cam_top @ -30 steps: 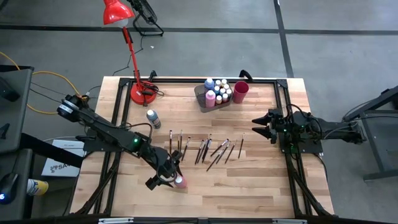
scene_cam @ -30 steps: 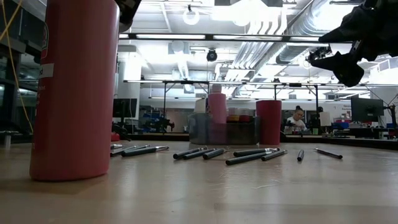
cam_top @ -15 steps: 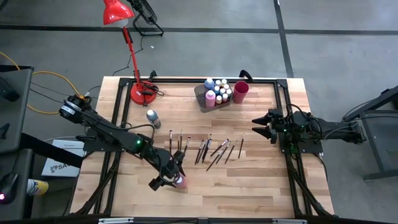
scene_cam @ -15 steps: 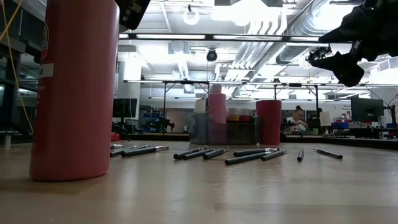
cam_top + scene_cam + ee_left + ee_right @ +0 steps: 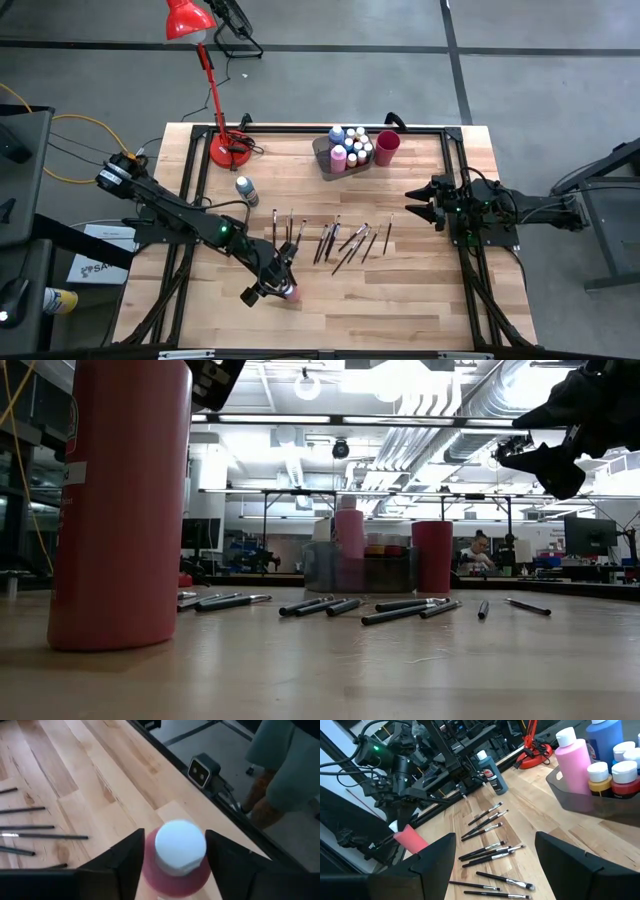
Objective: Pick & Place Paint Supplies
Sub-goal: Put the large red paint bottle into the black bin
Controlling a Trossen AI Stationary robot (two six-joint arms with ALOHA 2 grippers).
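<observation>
A pink paint bottle [image 5: 291, 293] with a pale cap [image 5: 180, 845] stands upright on its base near the table's near edge; it looms at the left of the low view [image 5: 120, 510]. My left gripper [image 5: 283, 283] is shut around it [image 5: 176, 862]. Several thin dark-handled brushes [image 5: 335, 240] lie flat in a row at mid-table. A dark bottle with a grey cap [image 5: 246, 190] stands left of them. More bottles stand in the grey bin [image 5: 327, 158]. My right gripper [image 5: 412, 200] hangs open above the table's right side [image 5: 495, 857], touching nothing. My left gripper has the pink bottle's shoulder [image 5: 150, 870], just below the cap, pinched between its two fingers, one on each side. The fingers [image 5: 127, 860] come down at a slant from the table's left. The bottle stands upright with its base on the table [image 5: 115, 640].
The grey bin and a red cup [image 5: 387, 148] stand at the far edge, with a red lamp's base [image 5: 230, 150] at the far left. A small camera [image 5: 202, 770] sits at the near edge just beyond the bottle, and a person [image 5: 287, 765] stands there.
My left gripper has shifted slightly toward the table's near right around the pink bottle. The bottle has stayed standing where it was.
</observation>
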